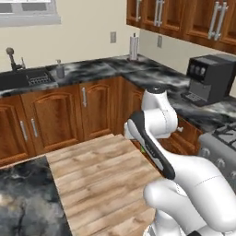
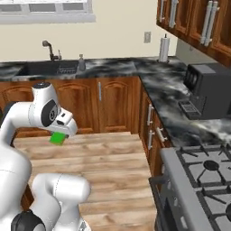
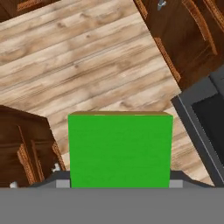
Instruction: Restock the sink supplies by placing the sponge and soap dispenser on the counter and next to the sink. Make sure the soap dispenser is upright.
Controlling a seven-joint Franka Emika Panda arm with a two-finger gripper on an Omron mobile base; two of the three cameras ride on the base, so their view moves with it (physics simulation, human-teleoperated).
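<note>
Sponge | clamped in fingers | soap dispenser upright beside sink

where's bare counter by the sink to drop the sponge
Free: the counter stretch between the soap dispenser and the corner with the paper towel roll. Crowded: right at the sink edge, where the dispenser stands. The tool holds the sponge.

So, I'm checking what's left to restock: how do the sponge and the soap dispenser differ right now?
The sponge is a flat bright green block; the soap dispenser is a small grey bottle with a pump on top. The sponge is held in the shut gripper above the wooden floor, while the soap dispenser stands upright on the counter beside the sink. Both are small.
</note>
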